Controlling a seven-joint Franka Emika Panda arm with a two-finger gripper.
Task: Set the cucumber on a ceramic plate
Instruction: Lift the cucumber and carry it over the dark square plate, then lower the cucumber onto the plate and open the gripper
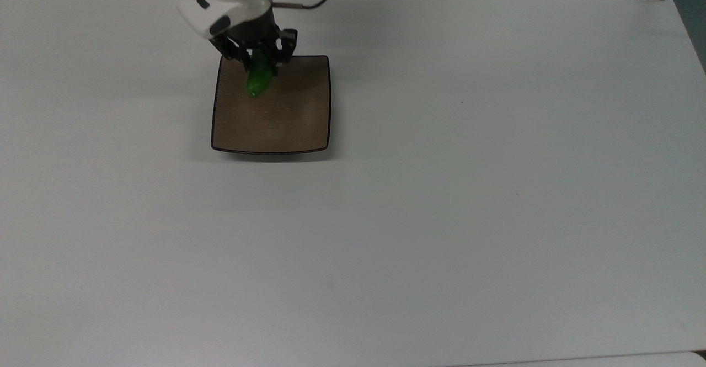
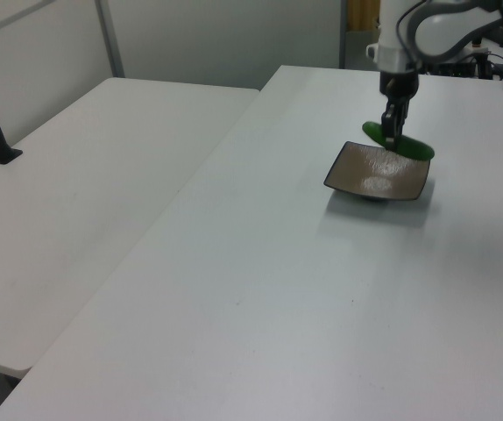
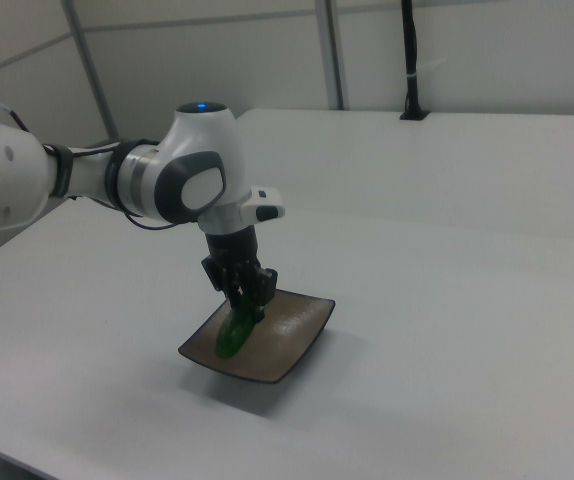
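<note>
The gripper (image 1: 258, 64) pinched the cucumber (image 1: 257, 81) above the plate (image 1: 287, 124); lowering nearer the centre before release seemed wise.

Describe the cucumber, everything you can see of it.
The cucumber is smooth, glossy and green with rounded ends, darker in the left view. The gripper is shut on it near its middle, holding it above the ceramic plate, over the plate's edge nearest the arm. It looks not yet set down. In the right view it tilts, one end dipping toward the plate.
</note>
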